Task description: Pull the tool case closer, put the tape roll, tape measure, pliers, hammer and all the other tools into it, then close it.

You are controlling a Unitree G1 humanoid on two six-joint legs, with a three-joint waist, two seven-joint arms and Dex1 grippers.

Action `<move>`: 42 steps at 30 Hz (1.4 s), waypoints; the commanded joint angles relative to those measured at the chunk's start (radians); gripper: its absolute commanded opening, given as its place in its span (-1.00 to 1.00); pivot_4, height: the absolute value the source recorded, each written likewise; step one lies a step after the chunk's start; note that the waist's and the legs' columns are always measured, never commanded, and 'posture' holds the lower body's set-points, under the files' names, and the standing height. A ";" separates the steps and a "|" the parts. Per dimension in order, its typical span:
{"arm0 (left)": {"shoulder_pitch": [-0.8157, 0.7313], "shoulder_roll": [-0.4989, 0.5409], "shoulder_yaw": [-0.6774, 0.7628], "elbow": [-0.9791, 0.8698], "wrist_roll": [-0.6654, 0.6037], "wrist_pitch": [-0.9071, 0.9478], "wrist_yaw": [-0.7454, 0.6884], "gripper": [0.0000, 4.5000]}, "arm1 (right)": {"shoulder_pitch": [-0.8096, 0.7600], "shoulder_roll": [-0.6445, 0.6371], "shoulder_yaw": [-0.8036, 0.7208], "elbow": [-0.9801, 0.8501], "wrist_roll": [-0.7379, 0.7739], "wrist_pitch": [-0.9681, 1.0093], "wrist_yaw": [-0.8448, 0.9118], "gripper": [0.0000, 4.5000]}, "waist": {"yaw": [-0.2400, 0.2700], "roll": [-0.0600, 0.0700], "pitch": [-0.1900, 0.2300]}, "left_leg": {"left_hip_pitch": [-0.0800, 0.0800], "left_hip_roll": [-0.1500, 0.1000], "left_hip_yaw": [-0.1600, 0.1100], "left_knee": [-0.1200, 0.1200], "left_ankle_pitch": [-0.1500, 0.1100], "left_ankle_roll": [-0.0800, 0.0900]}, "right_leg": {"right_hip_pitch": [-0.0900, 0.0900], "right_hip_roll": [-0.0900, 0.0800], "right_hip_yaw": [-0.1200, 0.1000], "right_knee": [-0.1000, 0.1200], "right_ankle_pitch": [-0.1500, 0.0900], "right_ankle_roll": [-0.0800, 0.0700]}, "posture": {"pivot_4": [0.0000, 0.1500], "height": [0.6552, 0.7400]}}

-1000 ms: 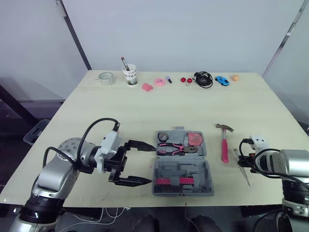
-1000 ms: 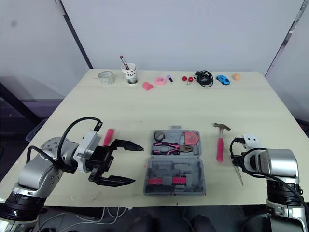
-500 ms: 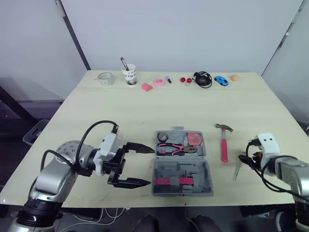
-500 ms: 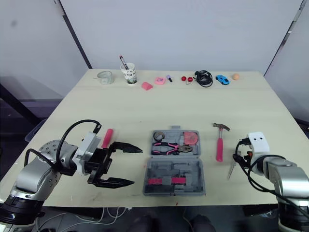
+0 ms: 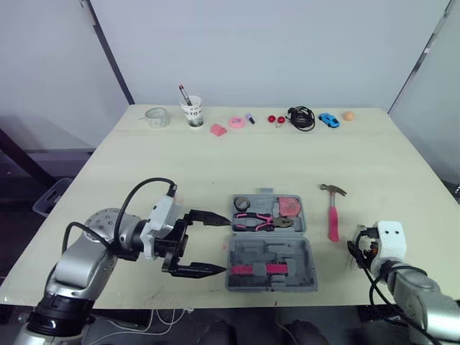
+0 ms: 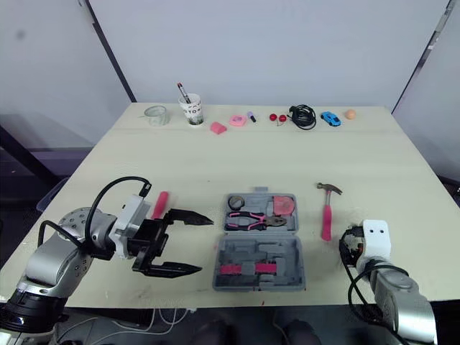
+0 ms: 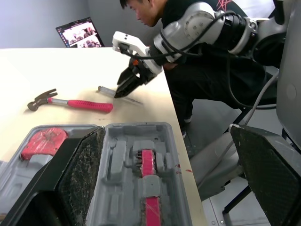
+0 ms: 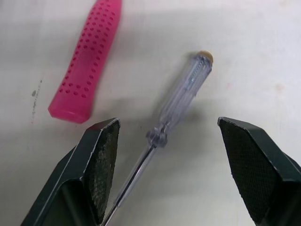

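Two grippers logged. Right gripper [image 8: 167,122] part open, screwdriver [image 8: 181,101] flat between its jaws, hammer [image 8: 87,61] handle just beside. Left gripper [image 5: 226,245] open, tool case [image 5: 272,248] alongside. We fear slim shaft rolling free on closing, or hammer nudged.

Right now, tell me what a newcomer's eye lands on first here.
The open grey tool case sits at the table's near middle, pink pliers inside. The left claw gapes open beside its left side; the pink-handled hammer lies to its right, and the right claw hovers open over a clear screwdriver.
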 commanded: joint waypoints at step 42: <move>0.025 -0.012 0.066 0.004 -0.026 -0.021 0.018 1.00 | 0.094 -0.353 0.060 0.010 0.121 -0.400 0.389 -0.97 | 0.002 0.000 0.000 | 0.000 0.000 0.000 0.000 0.000 0.000 | 0.000 0.000 0.000 0.000 0.000 -0.001 | 1.00 1.00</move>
